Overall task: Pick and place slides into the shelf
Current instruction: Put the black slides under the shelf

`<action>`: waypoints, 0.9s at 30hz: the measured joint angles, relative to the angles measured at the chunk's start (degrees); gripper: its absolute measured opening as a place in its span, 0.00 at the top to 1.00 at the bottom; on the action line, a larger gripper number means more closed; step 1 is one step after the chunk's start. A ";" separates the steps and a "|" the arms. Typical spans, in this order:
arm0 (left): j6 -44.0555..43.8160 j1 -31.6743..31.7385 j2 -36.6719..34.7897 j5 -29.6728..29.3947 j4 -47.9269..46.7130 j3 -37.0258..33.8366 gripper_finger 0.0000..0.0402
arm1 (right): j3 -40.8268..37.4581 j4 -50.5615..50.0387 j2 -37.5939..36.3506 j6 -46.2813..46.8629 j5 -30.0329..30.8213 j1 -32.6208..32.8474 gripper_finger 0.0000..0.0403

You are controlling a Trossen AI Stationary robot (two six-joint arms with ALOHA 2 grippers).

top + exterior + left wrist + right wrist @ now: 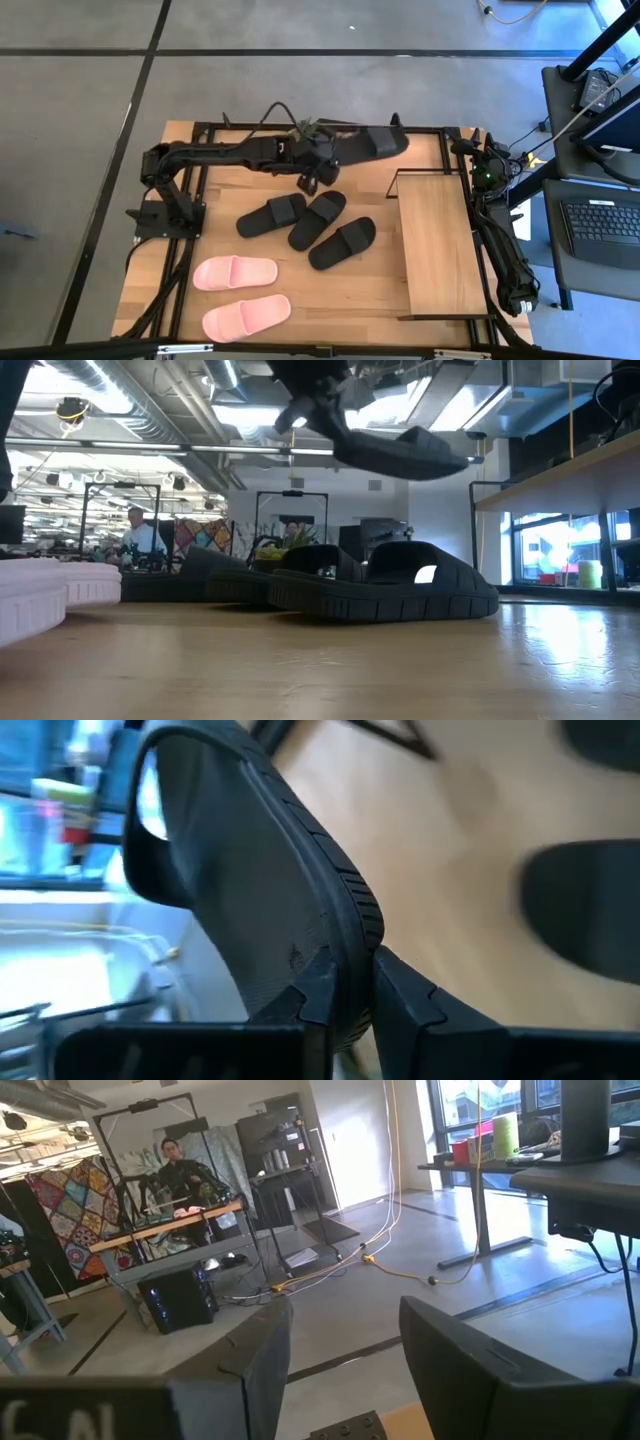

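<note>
Left claw pinched on heel rim of black slide, carried aloft near far counter edge, just left of shelf. Right claw spread wide, parked off counter's right edge. Shelf top bare: none placed yet. Three black slides mid-counter, two pink slides near front-left corner, all waiting.

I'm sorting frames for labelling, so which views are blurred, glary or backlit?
Left wrist view: the matte black slide held aloft fills the frame, the wooden tabletop behind it soft, a bright washed-out patch beside it. Low view: bright windows backlight the black slides on the table, leaving them near-silhouettes, with glare on the tabletop. High view: evenly lit, the light wooden shelf crisp. Right wrist view: windows overexposed.
</note>
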 joint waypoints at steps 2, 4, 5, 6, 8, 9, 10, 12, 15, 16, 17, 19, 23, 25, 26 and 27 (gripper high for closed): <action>-0.16 -0.91 -0.04 0.99 -3.77 0.00 0.92 | 0.00 0.00 0.00 -0.02 0.00 0.00 0.53; -0.12 -1.93 -0.04 1.15 -7.65 0.00 0.93 | 0.00 -0.01 0.00 -0.02 0.00 0.00 0.53; -0.11 -2.38 -0.04 1.19 -9.17 -0.02 0.93 | 0.00 0.00 0.00 -0.02 0.00 0.00 0.53; -0.11 -2.79 -0.04 1.36 -10.44 -0.02 0.93 | 0.00 0.00 0.00 -0.02 0.02 0.00 0.53; -0.14 -3.49 -0.07 1.87 -12.20 -0.02 0.93 | 0.00 0.00 0.00 0.17 0.00 0.00 0.53; -0.16 -3.77 -0.07 2.11 -13.00 -0.02 0.93 | 0.00 0.00 0.00 0.22 0.00 0.00 0.53; -0.16 -4.04 -0.07 2.39 -13.67 -0.02 0.93 | 0.00 0.00 0.00 0.22 0.00 0.00 0.53; -0.24 -4.48 -0.07 3.26 -14.79 -0.02 0.93 | 0.00 0.00 0.00 0.17 0.01 0.00 0.53; -0.31 -4.86 -0.36 3.95 -17.28 -0.02 0.93 | 0.00 0.00 0.00 0.55 0.00 0.00 0.53; -0.33 -4.95 -0.54 4.38 -18.50 -0.02 0.93 | 0.00 -0.01 0.00 0.75 0.00 0.01 0.53; -0.51 -5.04 -0.67 5.28 -19.40 -0.01 0.93 | 0.00 -0.02 0.00 1.21 0.00 0.02 0.53; -1.10 -5.13 -0.91 8.28 -20.41 -0.02 0.93 | 0.00 0.00 0.00 1.86 0.00 0.00 0.53; -0.34 -5.77 -1.27 12.86 -20.51 -0.02 0.93 | 0.00 -0.01 0.00 1.89 0.00 0.01 0.53; 0.72 -6.04 -1.27 13.83 -20.49 -0.02 0.93 | 0.00 -0.01 0.00 1.94 0.00 0.02 0.53; 1.23 -6.02 -1.27 14.50 -20.43 -0.02 0.94 | 0.00 0.00 0.00 1.97 0.00 0.02 0.53; 1.78 -5.96 -1.27 15.14 -20.14 -0.02 0.94 | 0.00 -0.01 0.00 1.99 0.00 0.02 0.53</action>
